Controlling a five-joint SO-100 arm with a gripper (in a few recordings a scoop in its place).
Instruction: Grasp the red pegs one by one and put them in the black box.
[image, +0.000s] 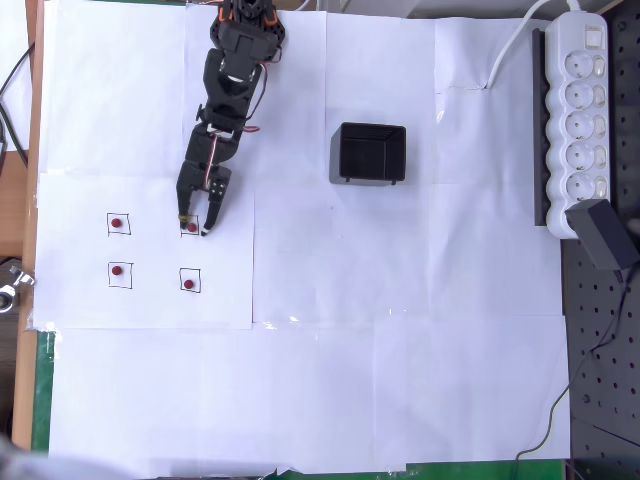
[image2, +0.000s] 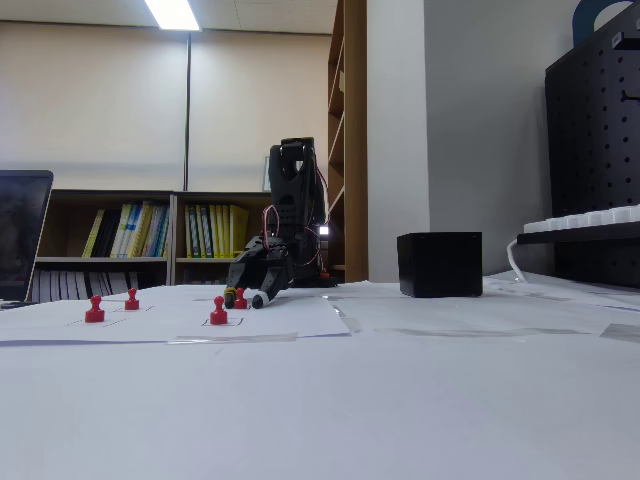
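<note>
in the overhead view two red pegs sit to the left of the pincer, one (image: 117, 224) level with its tips and one (image: 117, 270) a little nearer the bottom edge, each inside a small drawn square on the white paper (image: 300, 400) that covers the counter. the pincer (image: 194, 224) is lowered to the sheet with its jaws partly spread, and a third peg (image: 190, 228) lies right between the tips; whether the pads already touch it i cannot tell, and nothing looks lifted yet. the fourth peg (image: 189, 285) rests just below the pincer in that view, near but apart. the black box (image: 368, 153) stands well off to the pincer's right, upright and open at the top, with nothing visible inside.

in the fixed view the pegs (image2: 218, 312) show a round head over a narrower neck and flared foot, like small hard plastic pawns. they are likely very light, stiff and smooth, so apt to tip or squirt out under an off-centre squeeze. the safest hold seems to be across the neck just below the head, jaws square to it, closing gently.
</note>
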